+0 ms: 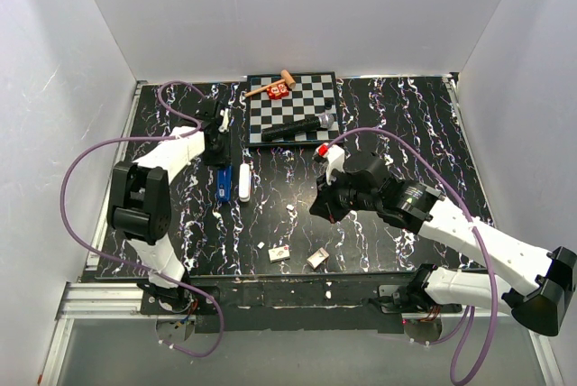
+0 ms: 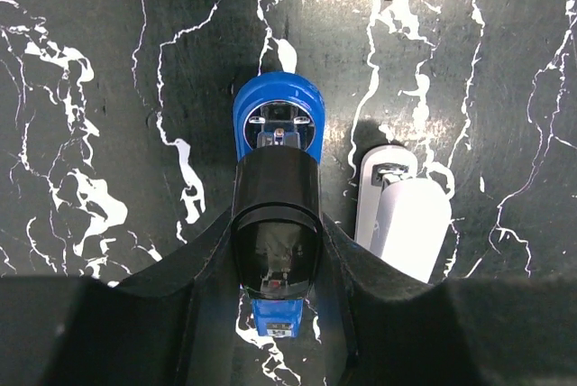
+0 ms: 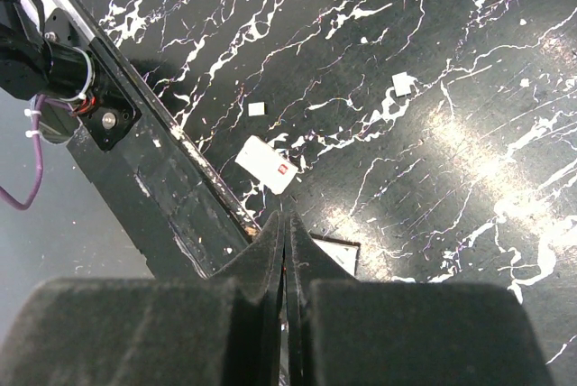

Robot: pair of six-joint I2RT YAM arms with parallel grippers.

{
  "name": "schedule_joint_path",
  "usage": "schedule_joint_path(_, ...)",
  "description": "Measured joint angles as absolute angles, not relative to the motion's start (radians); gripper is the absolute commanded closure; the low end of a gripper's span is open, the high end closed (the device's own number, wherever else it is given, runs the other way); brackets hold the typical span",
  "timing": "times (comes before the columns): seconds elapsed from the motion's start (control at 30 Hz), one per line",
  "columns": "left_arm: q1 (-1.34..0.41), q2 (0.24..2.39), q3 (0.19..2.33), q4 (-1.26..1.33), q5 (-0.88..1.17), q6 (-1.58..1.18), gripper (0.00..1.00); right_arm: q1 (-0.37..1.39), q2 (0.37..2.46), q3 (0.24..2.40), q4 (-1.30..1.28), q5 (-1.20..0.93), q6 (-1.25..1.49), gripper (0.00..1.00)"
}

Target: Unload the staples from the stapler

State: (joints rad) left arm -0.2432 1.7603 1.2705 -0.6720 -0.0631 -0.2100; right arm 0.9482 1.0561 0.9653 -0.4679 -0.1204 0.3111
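Stapler (image 2: 278, 115) lies flat on the table just left of the white thing (image 2: 401, 224), small gap between them. My guess is it's light, stiff, slick plastic, so it'll skate if I only nudge it. Best hold looks like across the narrow sides at the black end, leaving the blue nose free for the staples. My left gripper (image 2: 277, 219) is doing just that: wrist tipped down, fingers clamped on the black part. My right gripper (image 3: 285, 224) hangs well right of the white thing, fingers pressed together, holding nothing.
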Motion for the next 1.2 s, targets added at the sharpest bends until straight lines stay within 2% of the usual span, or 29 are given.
schedule_joint_path(0.2, -0.243, 1.800, 1.290, -0.661, -0.063, -0.210, 0.56, 0.948, 1.056, 0.963, -0.467, -0.123, 0.311, 0.98)
schedule_joint_path(0.37, -0.243, 1.803, 1.291, -0.641, -0.063, -0.210, 0.38, 0.948, 1.056, 0.947, -0.465, -0.124, 0.315, 0.90)
schedule_joint_path(0.63, -0.240, 1.757, 1.290, -0.621, -0.058, -0.209, 0.27, 0.948, 1.024, 0.934, -0.469, -0.123, 0.319, 0.79)
schedule_joint_path(0.93, -0.252, 1.348, 1.217, -0.591, 0.063, -0.220, 0.26, 0.948, 1.030, 0.935, -0.519, -0.115, 0.311, 0.54)
schedule_joint_path(1.03, -0.275, 1.195, 1.139, -0.559, 0.123, -0.218, 0.23, 0.949, 1.046, 0.937, -0.556, -0.110, 0.303, 0.51)
schedule_joint_path(1.07, -0.281, 1.148, 1.106, -0.547, 0.146, -0.217, 0.22, 0.949, 1.052, 0.939, -0.570, -0.107, 0.299, 0.51)
schedule_joint_path(1.1, -0.287, 1.101, 1.074, -0.537, 0.170, -0.217, 0.09, 0.949, 1.061, 0.943, -0.582, -0.103, 0.294, 0.50)
schedule_joint_path(1.2, -0.293, 0.979, 0.990, -0.509, 0.232, -0.213, 0.02, 0.949, 1.103, 0.960, -0.601, -0.080, 0.278, 0.48)
